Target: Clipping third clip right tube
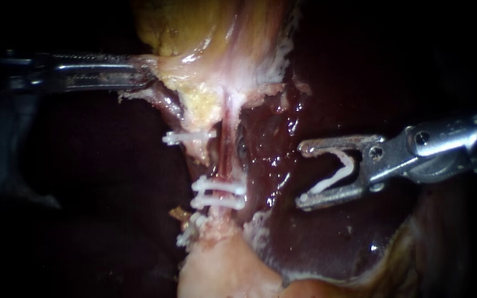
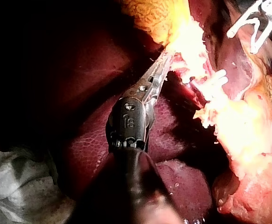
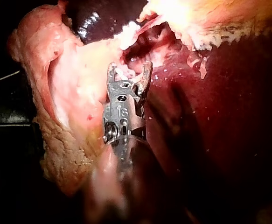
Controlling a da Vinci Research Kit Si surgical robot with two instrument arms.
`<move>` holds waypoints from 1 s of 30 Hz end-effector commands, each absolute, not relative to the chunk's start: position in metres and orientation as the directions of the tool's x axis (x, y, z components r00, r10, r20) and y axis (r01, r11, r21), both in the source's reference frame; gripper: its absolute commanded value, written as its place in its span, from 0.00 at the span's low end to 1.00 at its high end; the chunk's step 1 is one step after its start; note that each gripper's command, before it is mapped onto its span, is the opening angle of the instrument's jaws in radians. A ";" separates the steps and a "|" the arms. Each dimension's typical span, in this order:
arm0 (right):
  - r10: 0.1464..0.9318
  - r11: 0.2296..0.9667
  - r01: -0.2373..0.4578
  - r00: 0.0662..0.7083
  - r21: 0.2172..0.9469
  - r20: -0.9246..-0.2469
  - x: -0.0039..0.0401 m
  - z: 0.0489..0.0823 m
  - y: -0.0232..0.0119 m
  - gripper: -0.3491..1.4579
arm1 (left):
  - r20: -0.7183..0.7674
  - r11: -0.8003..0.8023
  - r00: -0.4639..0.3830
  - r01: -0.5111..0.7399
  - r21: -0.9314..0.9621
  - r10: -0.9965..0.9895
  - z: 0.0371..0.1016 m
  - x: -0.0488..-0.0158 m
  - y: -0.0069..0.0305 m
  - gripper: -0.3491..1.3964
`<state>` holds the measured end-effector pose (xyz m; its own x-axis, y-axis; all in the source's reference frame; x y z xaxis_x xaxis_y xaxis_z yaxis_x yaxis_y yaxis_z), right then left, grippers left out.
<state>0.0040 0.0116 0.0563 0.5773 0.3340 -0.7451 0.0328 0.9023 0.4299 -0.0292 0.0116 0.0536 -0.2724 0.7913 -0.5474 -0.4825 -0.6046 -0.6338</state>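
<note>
The right tube runs down from the gallbladder and carries two white clips close together. My right instrument hovers over the liver to the right of that tube, apart from it. Its jaws stand wide apart with an open white clip seated between them, touching both. The right wrist view shows these jaws just short of the pale tissue. My left instrument is shut on the gallbladder's lower edge and holds it out to the left, as the left wrist view also shows.
The left tube bears one white clip. More white clips sit lower, where the tubes meet pale tissue. Dark wet liver fills the right side. White gauze lies beside my left instrument's shaft.
</note>
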 end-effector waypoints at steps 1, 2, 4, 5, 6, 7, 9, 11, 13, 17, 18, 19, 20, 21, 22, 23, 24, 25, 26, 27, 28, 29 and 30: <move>0.334 0.902 0.033 0.577 0.430 -0.745 0.0040 0.0563 0.0116 0.47 | -0.547 -0.605 -0.273 -0.481 -0.635 0.791 0.0534 -0.0291 0.0117 0.00; 0.334 0.902 0.033 0.577 0.430 -0.745 0.0040 0.0563 0.0116 0.47 | -0.546 -0.604 -0.273 -0.480 -0.636 0.792 0.0531 -0.0289 0.0118 0.00; 0.334 0.902 0.032 0.577 0.430 -0.745 0.0040 0.0564 0.0116 0.47 | -0.543 -0.602 -0.274 -0.475 -0.642 0.794 0.0523 -0.0283 0.0123 0.00; 0.334 0.902 0.032 0.577 0.430 -0.745 0.0040 0.0564 0.0116 0.47 | -0.540 -0.601 -0.274 -0.472 -0.645 0.796 0.0517 -0.0280 0.0125 0.00; 0.334 0.902 0.032 0.577 0.430 -0.745 0.0039 0.0564 0.0116 0.47 | -0.538 -0.598 -0.274 -0.479 -0.643 0.797 0.0510 -0.0275 0.0129 0.00; 0.334 0.902 0.033 0.577 0.430 -0.745 0.0039 0.0564 0.0116 0.47 | -0.537 -0.596 -0.271 -0.480 -0.644 0.799 0.0504 -0.0272 0.0132 0.00; 0.334 0.902 0.033 0.577 0.430 -0.745 0.0039 0.0563 0.0116 0.47 | -0.539 -0.590 -0.257 -0.486 -0.646 0.802 0.0490 -0.0263 0.0139 0.00; 0.334 0.902 0.033 0.577 0.430 -0.745 0.0039 0.0563 0.0117 0.47 | -0.542 -0.585 -0.245 -0.490 -0.647 0.804 0.0480 -0.0257 0.0144 0.00; 0.335 0.902 0.032 0.577 0.430 -0.745 0.0039 0.0563 0.0117 0.47 | -0.543 -0.581 -0.236 -0.490 -0.649 0.806 0.0472 -0.0252 0.0147 0.00; 0.335 0.902 0.033 0.580 0.432 -0.743 0.0039 0.0562 0.0118 0.47 | -0.538 -0.575 -0.232 -0.494 -0.652 0.810 0.0468 -0.0250 0.0148 0.00; 0.335 0.901 0.032 0.580 0.432 -0.743 0.0039 0.0562 0.0118 0.47 | -0.538 -0.575 -0.232 -0.494 -0.652 0.810 0.0468 -0.0250 0.0147 0.00; 0.335 0.901 0.032 0.580 0.432 -0.743 0.0040 0.0562 0.0118 0.47 | -0.538 -0.575 -0.232 -0.494 -0.652 0.810 0.0468 -0.0250 0.0147 0.00; 0.331 0.904 0.034 0.578 0.427 -0.746 0.0041 0.0562 0.0119 0.47 | -0.538 -0.575 -0.232 -0.494 -0.652 0.810 0.0468 -0.0250 0.0147 0.00; 0.338 0.901 0.032 0.575 0.433 -0.745 0.0043 0.0562 0.0119 0.47 | -0.538 -0.575 -0.232 -0.494 -0.652 0.810 0.0468 -0.0250 0.0147 0.00; 0.349 0.896 0.026 0.574 0.443 -0.741 0.0045 0.0562 0.0119 0.47 | -0.538 -0.575 -0.232 -0.494 -0.652 0.810 0.0468 -0.0251 0.0147 0.00; 0.368 0.889 0.019 0.567 0.458 -0.737 0.0048 0.0563 0.0119 0.47 | -0.538 -0.575 -0.232 -0.494 -0.652 0.810 0.0467 -0.0251 0.0147 0.00; 0.376 0.886 0.015 0.562 0.464 -0.737 0.0052 0.0563 0.0119 0.47 | -0.538 -0.575 -0.232 -0.494 -0.652 0.810 0.0467 -0.0251 0.0147 0.00; 0.390 0.881 0.008 0.554 0.473 -0.736 0.0055 0.0563 0.0119 0.47 | -0.538 -0.575 -0.232 -0.494 -0.652 0.810 0.0467 -0.0251 0.0147 0.00; 0.400 0.878 0.003 0.543 0.478 -0.738 0.0060 0.0564 0.0120 0.47 | -0.539 -0.574 -0.231 -0.497 -0.651 0.810 0.0467 -0.0251 0.0147 0.00; 0.414 0.873 -0.004 0.535 0.487 -0.737 0.0065 0.0564 0.0120 0.47 | -0.539 -0.574 -0.231 -0.497 -0.651 0.810 0.0467 -0.0251 0.0147 0.00; 0.422 0.870 -0.007 0.529 0.493 -0.737 0.0070 0.0565 0.0121 0.47 | -0.538 -0.574 -0.232 -0.494 -0.652 0.810 0.0467 -0.0250 0.0147 0.00; 0.435 0.864 -0.012 0.525 0.504 -0.732 0.0076 0.0566 0.0122 0.47 | -0.538 -0.575 -0.232 -0.492 -0.654 0.811 0.0467 -0.0251 0.0147 0.00; 0.442 0.861 -0.016 0.522 0.509 -0.730 0.0081 0.0566 0.0122 0.47 | -0.537 -0.575 -0.233 -0.489 -0.656 0.811 0.0467 -0.0251 0.0147 0.00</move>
